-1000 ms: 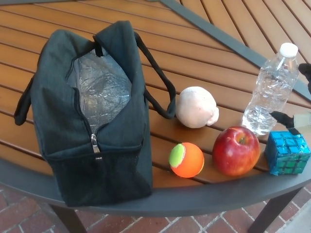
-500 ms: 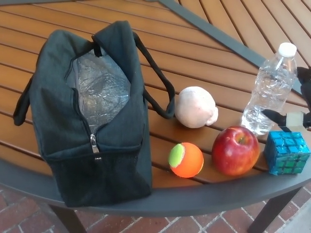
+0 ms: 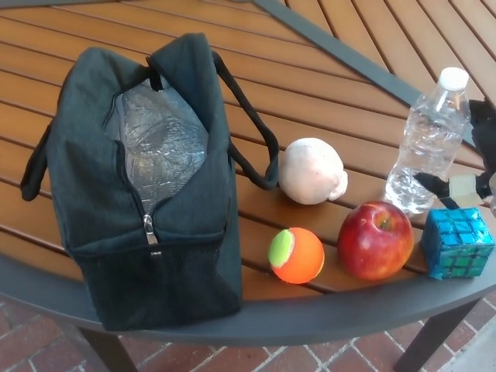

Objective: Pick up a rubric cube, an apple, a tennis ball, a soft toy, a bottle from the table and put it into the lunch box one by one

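- Outdoor patio setting, by the look of it.
- Slatted wooden table (image 3: 325,101) with a dark metal rim.
- Red brick paving (image 3: 256,358) shows below the table's edge.

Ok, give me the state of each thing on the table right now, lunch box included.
lunch box: unzipped, open, silver lining showing.
bottle: upright, capped.
apple: on table, stem up.
tennis ball: on table.
soft toy: on table.
rubric cube: at table edge.
right hand: beside bottle, grip unclear.
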